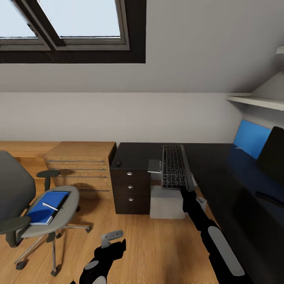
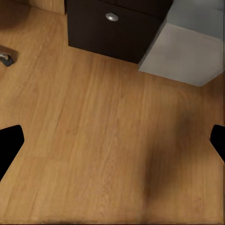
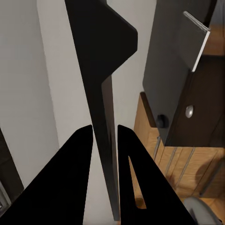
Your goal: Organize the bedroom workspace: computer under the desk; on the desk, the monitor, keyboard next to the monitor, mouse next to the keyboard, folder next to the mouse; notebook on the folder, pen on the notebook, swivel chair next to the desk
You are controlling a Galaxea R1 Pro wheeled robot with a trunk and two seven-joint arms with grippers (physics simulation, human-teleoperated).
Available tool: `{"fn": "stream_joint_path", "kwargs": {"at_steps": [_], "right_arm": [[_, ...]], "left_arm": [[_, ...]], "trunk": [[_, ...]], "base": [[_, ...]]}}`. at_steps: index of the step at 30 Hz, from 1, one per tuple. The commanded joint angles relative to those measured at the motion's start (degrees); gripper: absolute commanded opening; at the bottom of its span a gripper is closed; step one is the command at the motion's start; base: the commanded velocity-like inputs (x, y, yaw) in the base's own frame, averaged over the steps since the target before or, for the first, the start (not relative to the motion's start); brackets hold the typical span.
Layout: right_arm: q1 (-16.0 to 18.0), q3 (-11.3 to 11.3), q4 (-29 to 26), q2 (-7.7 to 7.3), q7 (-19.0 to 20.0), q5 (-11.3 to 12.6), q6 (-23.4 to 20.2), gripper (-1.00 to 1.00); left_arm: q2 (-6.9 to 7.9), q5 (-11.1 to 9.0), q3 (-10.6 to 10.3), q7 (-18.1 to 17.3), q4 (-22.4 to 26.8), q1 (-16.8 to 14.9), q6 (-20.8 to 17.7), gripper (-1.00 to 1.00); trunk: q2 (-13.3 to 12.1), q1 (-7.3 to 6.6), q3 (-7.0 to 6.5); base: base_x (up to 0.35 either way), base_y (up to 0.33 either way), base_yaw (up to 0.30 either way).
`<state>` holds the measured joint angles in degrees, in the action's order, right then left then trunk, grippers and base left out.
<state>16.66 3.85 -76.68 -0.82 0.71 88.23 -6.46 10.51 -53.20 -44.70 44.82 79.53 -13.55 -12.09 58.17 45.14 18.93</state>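
The keyboard (image 1: 174,167) is held above the surface (image 1: 221,173) by the right claw (image 1: 184,190). The mouse (image 1: 118,163) lies on the surface's left end, over the drawers (image 1: 130,186). The computer (image 1: 166,202) stands on the floor beneath. Farther left, the folder (image 1: 46,206) rests on the chair (image 1: 35,209), with the pen (image 1: 50,206) on top. The monitor (image 1: 272,156) is set at the right.
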Motion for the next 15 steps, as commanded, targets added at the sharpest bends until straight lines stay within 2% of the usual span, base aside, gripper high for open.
{"fn": "stream_joint_path", "kwargs": {"at_steps": [1, 4, 8, 12, 15], "right_arm": [[0.0, 0.0, 0.0, -0.07, 0.3, 0.8, 0.0, -1.0], [0.0, 0.0, 0.0, -0.54, 0.2, 1.0, 0.0, -1.0], [0.1, 0.0, 0.0, -2.19, 0.3, 2.2, -0.3, -1.0], [0.0, 0.0, 0.0, -3.12, 0.2, 6.0, -1.3, -1.0], [0.0, 0.0, 0.0, -3.66, 0.1, 8.0, -2.8, -1.0]], "left_arm": [[0.04, -0.2, -0.1, 0.4, 0.1, -0.1, -0.2, 1.0], [0.04, -0.2, -0.1, 0.4, 0.1, -0.1, -0.2, 1.0], [0.04, -0.2, -0.1, 0.4, 0.1, -0.1, -0.2, 1.0], [0.04, -0.2, -0.2, 0.4, 0.1, -0.1, -0.2, 1.0], [0.04, -0.2, -0.2, 0.4, 0.1, -0.1, -0.2, 1.0]], "trunk": [[-0.4, -0.25, -0.12], [-1.6, -0.91, -0.65], [-3.2, -1.79, -1.37], [-4.8, -2.67, -2.09], [-6.0, -3.32, -2.63]], "base": [[-0.269, -0.211, 0.0], [-0.269, -0.212, 0.0], [-0.269, -0.212, 0.0], [-0.269, -0.212, 0.0], [-0.269, -0.212, 0.0]]}}
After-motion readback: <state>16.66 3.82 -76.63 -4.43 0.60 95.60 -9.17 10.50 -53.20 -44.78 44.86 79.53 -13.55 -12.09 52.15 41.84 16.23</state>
